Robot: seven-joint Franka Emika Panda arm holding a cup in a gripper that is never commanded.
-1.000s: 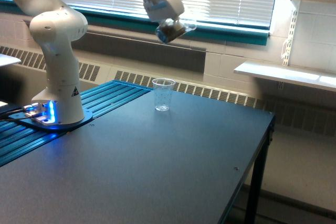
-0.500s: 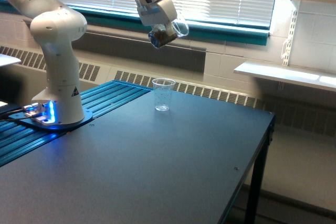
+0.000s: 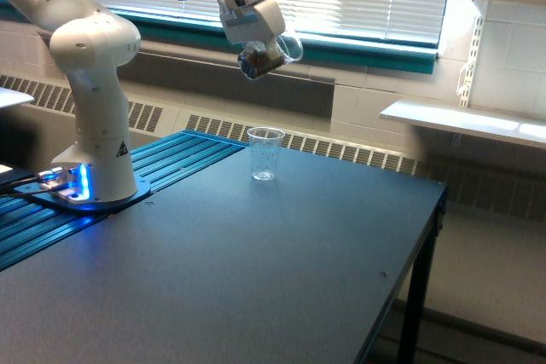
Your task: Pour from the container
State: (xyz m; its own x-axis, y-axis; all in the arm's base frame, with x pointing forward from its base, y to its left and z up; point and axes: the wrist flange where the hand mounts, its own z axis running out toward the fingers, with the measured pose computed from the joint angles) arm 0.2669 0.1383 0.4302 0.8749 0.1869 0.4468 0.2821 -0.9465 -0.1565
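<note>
Jaws (image 3: 260, 55) clenched on clear bowl (image 3: 275, 50), held tilted high above small cup (image 3: 265, 153) on worktop (image 3: 256, 279). Dark contents visible inside bowl. Risks: long drop means splash or scatter; bowl mouth looks offset from cup, so stream may miss; light cup may tip if struck.

You have the small cup (image 3: 265, 153) standing on the counter (image 3: 256, 270), the container (image 3: 271, 53) held above it, the arm's base (image 3: 94, 189) to the exterior view's left.
</note>
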